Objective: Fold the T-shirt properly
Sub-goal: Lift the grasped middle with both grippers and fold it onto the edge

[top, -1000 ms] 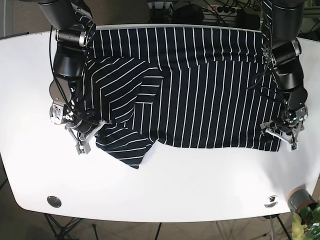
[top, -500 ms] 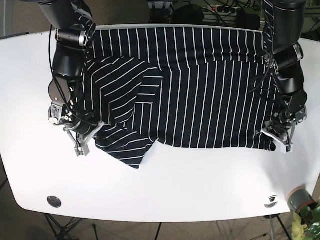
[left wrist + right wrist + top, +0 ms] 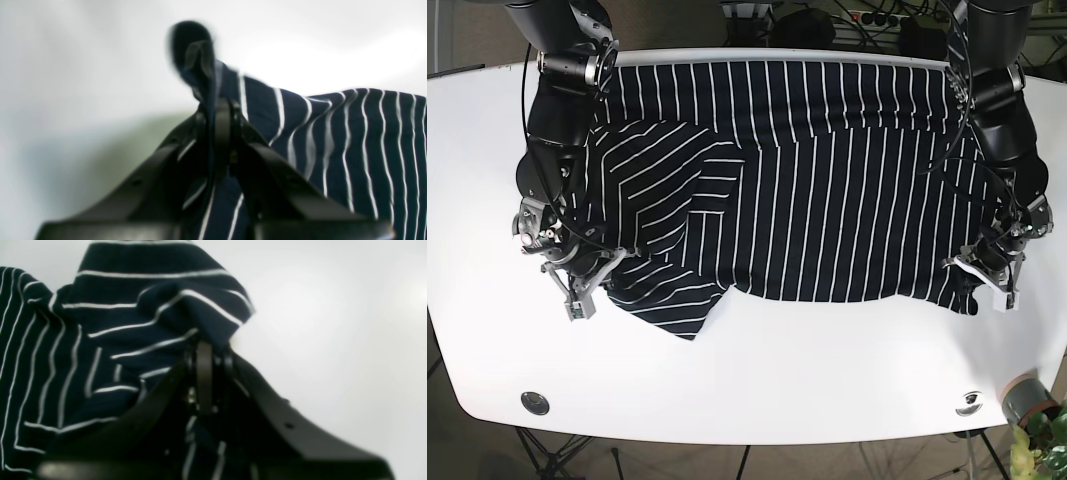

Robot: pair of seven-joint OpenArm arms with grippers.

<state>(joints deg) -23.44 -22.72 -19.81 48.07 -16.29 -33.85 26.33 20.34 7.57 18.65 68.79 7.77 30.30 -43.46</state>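
The T-shirt (image 3: 827, 180) is dark navy with thin white stripes and lies spread over the back half of the white table (image 3: 777, 390). Its left side is folded over and wrinkled. My right gripper (image 3: 585, 288) is on the base view's left, shut on the shirt's lower left edge. The right wrist view shows its fingertips (image 3: 204, 353) pinching bunched fabric (image 3: 116, 316). My left gripper (image 3: 989, 283) is on the base view's right, shut on the lower right hem corner. The left wrist view shows its fingertips (image 3: 218, 110) clamping a raised corner of fabric (image 3: 350, 140).
A small potted plant (image 3: 1032, 405) stands off the table's front right corner. Two round fittings sit near the front edge, one on the left (image 3: 535, 402) and one on the right (image 3: 970, 402). Cables and dark equipment lie behind the table's back edge.
My right gripper has moved left and a little toward the front, dragging the shirt's lower left edge with it. My left gripper has shifted slightly, and has closed on the hem corner.
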